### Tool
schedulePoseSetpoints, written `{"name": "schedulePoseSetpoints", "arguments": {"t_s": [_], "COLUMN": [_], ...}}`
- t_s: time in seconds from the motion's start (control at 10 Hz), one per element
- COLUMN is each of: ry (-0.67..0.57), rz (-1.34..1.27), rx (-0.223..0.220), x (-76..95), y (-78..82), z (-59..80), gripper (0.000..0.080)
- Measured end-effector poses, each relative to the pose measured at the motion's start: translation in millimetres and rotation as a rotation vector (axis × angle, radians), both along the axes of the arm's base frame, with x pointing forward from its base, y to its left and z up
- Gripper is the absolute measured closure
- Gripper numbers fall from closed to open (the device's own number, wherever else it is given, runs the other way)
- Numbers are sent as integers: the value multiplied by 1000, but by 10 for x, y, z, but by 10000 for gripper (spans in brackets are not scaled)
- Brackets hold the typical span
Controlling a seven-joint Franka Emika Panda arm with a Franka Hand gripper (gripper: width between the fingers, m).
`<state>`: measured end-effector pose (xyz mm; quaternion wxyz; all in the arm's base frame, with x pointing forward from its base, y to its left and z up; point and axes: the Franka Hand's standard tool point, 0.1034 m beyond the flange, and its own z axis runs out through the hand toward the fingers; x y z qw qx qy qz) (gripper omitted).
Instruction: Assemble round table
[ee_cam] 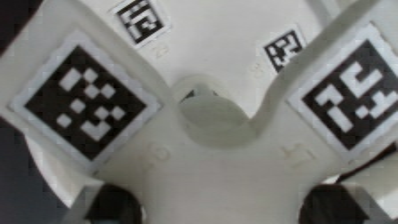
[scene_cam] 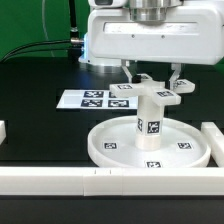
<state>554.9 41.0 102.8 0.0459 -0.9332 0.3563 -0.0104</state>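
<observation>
Three white tagged parts are stacking into one column on the black bench (scene_cam: pixel 40 140).

1. Rimmed round disc (scene_cam: pixel 105 148): lying flat, just behind the long white bar (scene_cam: pixel 60 180) at the front edge.
2. Short cylindrical leg (scene_cam: pixel 149 125): standing upright at the disc's centre.
3. Four-armed cross-shaped foot (scene_cam: pixel 155 93): sitting on top of the leg, with the jaws clamping it from either side. (The wrist view is showing the dark pads (ee_cam: pixel 111 205) pressing against the foot's body, with a notch between two tagged arms.)
4. Marker board (scene_cam: pixel 95 98): lying further back, apart from the stack.

Hazards, as judged:
- The foot may be seating crooked if its hole is not lining up with the leg's tip. Turning it then risks jamming the joint.
- Nothing visible is holding the disc, so a twist or sideways push could be spinning or sliding it toward the bar.
- Uneven downward pressure could be tilting the leg out of its seat.
- The pads are gripping smooth plastic, so they may be slipping under torque.
</observation>
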Motion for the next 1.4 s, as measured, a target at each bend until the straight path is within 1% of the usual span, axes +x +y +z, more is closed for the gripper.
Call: {"name": "schedulePoseSetpoints", "arguments": {"t_s": [0.2,0.4,0.5,0.6,0.7,0.9,1.2,1.4], "ry": [6,21,35,48,55,72,105,102], "rz": [-193,-354,-475,-589,-716,-868,-1005,-1001], "rx": [42,55,63,76,98,114,131,133], "x": [4,8,9,11,18,23,24,29], "y": [-21,-20,-24,-30,-37,-39,-51,-41], "z": [-7,-8,-7,-8,-7,-6,2,-1], "gripper": [358,358,358,358,358,358,358,358]}}
